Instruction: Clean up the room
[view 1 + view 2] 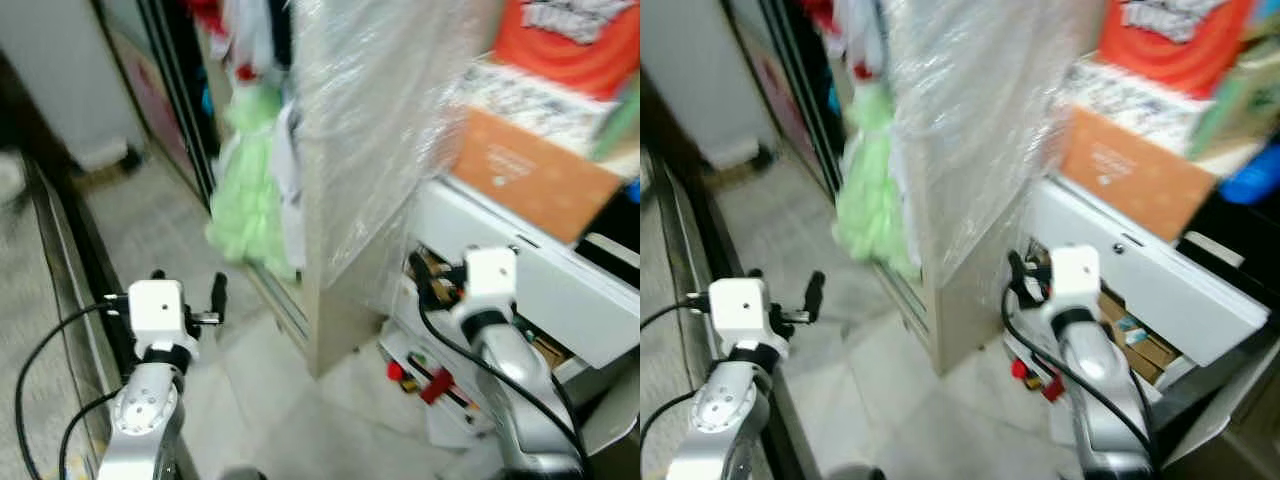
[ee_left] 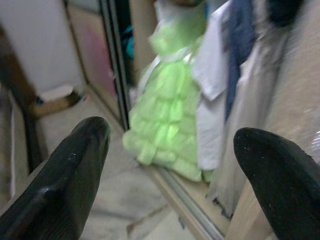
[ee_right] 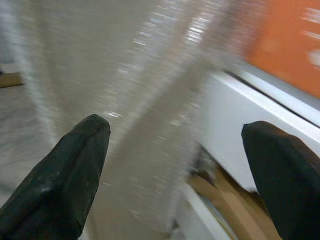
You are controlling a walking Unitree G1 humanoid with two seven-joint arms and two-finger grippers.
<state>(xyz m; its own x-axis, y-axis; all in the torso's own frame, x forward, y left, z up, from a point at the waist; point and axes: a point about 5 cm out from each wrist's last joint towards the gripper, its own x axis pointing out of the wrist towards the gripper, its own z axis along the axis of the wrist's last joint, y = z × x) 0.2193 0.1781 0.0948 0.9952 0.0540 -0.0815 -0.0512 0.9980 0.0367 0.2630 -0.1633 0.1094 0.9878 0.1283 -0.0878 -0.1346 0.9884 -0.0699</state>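
Note:
The head views are blurred. My left gripper (image 1: pixel 187 285) is held up over the pale tiled floor (image 1: pixel 270 400), open with nothing between its fingers (image 2: pixel 87 145). Ahead of it a light green frilly dress (image 2: pixel 167 120) hangs down to the floor beside white and blue clothes (image 2: pixel 220 65) in an open wardrobe. My right gripper (image 3: pixel 175 127) is open and empty too. It faces a tall panel wrapped in clear plastic (image 1: pixel 370 120) and the white front of an open drawer (image 1: pixel 520 270).
Small red items (image 1: pixel 420 380) lie on the floor by papers under the white drawer. An orange cardboard box (image 1: pixel 530 175) and a red-printed package (image 1: pixel 570 40) are stacked at the right. A dark sliding-door frame (image 1: pixel 180 120) and a white wall (image 1: pixel 70 80) stand at the left.

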